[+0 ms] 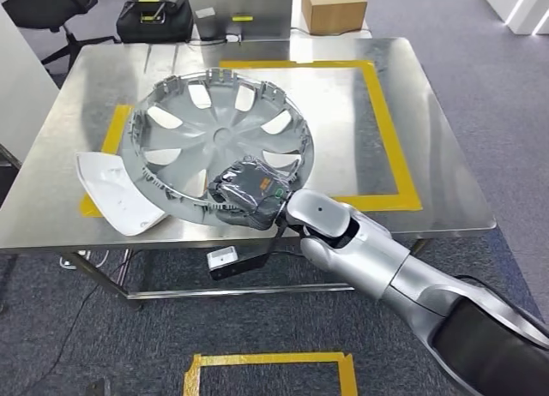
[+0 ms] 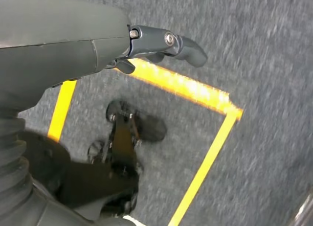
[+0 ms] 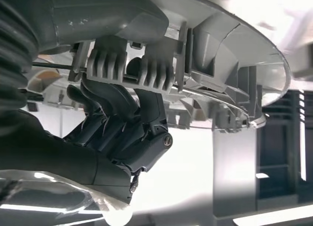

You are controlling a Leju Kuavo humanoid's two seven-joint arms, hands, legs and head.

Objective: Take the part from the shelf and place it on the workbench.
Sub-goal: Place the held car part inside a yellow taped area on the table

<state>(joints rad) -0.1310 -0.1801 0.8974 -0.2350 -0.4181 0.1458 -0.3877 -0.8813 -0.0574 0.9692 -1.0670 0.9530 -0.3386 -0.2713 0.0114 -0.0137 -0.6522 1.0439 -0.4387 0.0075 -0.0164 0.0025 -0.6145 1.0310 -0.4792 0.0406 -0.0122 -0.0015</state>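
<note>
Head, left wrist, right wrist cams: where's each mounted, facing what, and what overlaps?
Head view: high on the body, looking down at the steel workbench; right hand grips the hubcap.
Left wrist view: behind the left hand, facing carpet and yellow floor tape.
Right wrist view: behind the right hand, under the hubcap's rim.
Shared: head and right wrist views both show that grip.

Your right hand (image 3: 122, 133) grips the wheel cover (image 3: 221, 64) at its rim: the dark fingers (image 3: 110, 101) curl up against the ribbed clips on its inner side, and the thick thumb lies over the outer face. Beyond the cover's curved edge you see bright, blurred surroundings.
</note>
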